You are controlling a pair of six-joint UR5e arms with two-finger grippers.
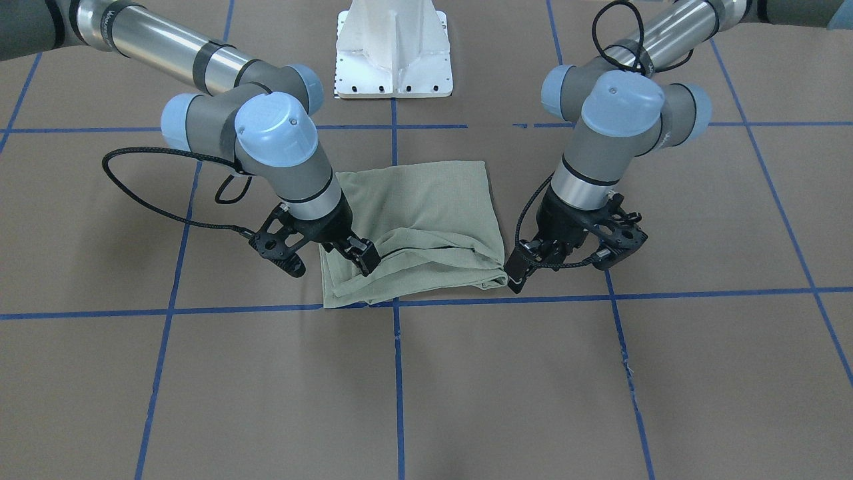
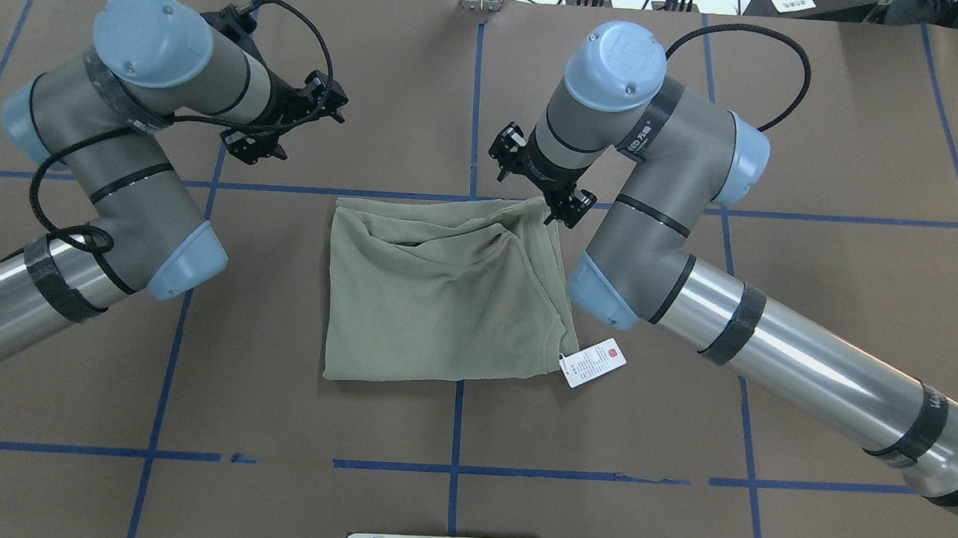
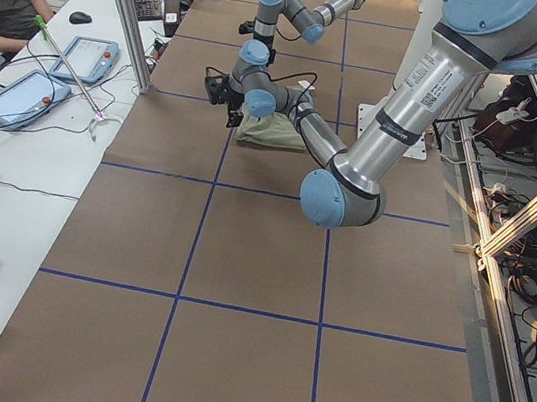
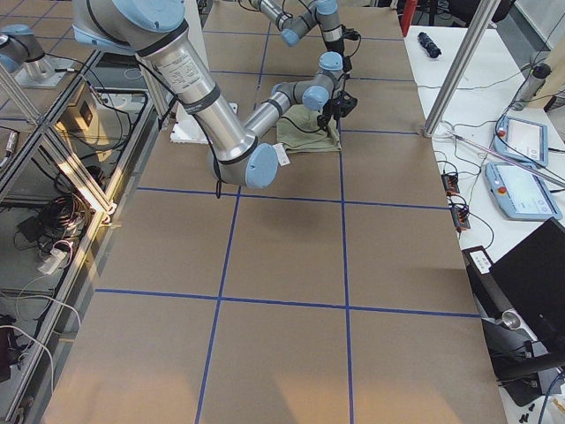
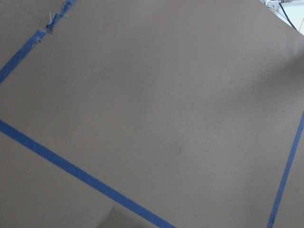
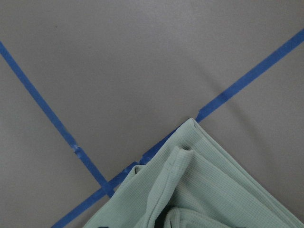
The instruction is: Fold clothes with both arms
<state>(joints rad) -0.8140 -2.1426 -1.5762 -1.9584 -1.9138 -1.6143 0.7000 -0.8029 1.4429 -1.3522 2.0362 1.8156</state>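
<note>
though overhead adds the hang tag (image 2: 595,362), neither left fingers (image 1: 514,270) nor right fingers (image 1: 366,257) grip.

Tag (image 2: 595,362) print too small for me to read, shirt (image 6: 213,190) cut off at my right wrist view's edge

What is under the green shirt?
The shirt lies on the brown table; a blue tape line runs under it. Whatever sits inside its folds is covered.
</note>
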